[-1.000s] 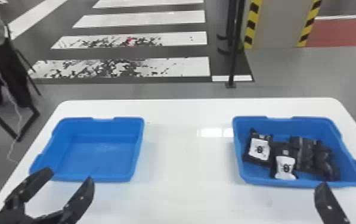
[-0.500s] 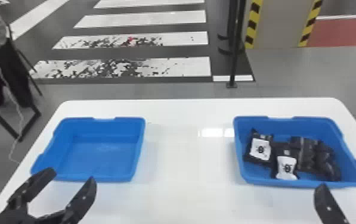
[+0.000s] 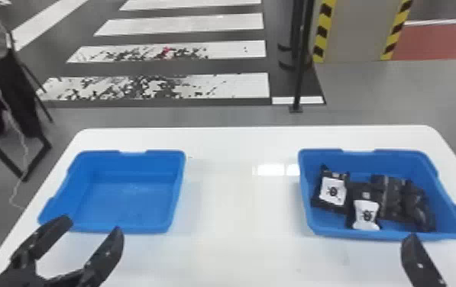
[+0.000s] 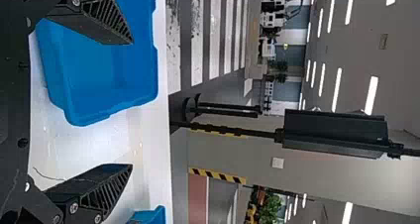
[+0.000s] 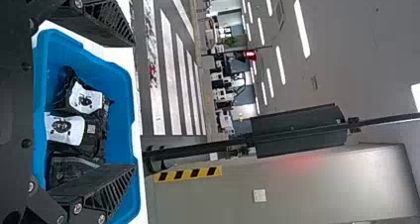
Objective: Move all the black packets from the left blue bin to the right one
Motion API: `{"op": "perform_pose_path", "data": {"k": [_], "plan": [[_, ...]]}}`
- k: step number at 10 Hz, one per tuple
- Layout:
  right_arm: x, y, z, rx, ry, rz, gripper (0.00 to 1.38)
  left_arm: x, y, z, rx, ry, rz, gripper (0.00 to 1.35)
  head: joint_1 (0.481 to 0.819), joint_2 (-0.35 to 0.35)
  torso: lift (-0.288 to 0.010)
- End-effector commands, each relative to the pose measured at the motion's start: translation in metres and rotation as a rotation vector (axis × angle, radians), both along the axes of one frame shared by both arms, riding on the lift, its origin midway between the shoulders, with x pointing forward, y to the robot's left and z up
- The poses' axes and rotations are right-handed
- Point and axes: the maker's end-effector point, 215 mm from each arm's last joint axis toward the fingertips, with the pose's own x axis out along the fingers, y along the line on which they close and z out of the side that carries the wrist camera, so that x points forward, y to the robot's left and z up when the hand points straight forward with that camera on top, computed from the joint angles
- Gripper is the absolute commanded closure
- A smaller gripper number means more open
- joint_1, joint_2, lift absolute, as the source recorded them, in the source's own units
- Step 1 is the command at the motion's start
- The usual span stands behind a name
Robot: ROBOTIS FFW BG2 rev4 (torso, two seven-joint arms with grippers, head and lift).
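Observation:
In the head view my left gripper [image 3: 92, 222] stands open at the near edge of the left blue bin [image 3: 127, 198], whose floor is bare. The left wrist view has the left gripper [image 4: 132, 104] with its fingers wide apart and nothing between them. At the lower right of the head view, my right gripper [image 3: 443, 233] is open just in front of the right blue bin [image 3: 314, 225]. Several black packets [image 3: 366, 208] lie together in that bin, two with white labels up. The right wrist view shows the right gripper [image 5: 134, 105] open, the packets [image 5: 89, 135] beyond its fingers.
Both bins rest on a white table [image 3: 238, 198] with a wide gap of tabletop between them. Behind the table stands a black pole [image 3: 301, 65] on the floor. A seated person is at the far left, away from the bins.

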Motion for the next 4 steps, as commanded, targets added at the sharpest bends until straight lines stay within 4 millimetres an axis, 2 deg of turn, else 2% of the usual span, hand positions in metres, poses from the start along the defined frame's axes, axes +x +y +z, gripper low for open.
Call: {"op": "perform_pose_path", "data": {"k": [1, 4], "plan": [[0.0006, 0.0007, 0.0, 0.004, 0.0, 0.0, 0.17, 0.0004, -0.0007, -0.0017, -0.008, 0.004, 0.001, 0.16, 0.695, 0.107, -0.138], [-0.0002, 0.0022, -0.0006, 0.011, 0.002, 0.002, 0.17, 0.0003, 0.0, -0.0014, -0.008, 0.003, 0.003, 0.16, 0.695, 0.107, -0.138]]}}
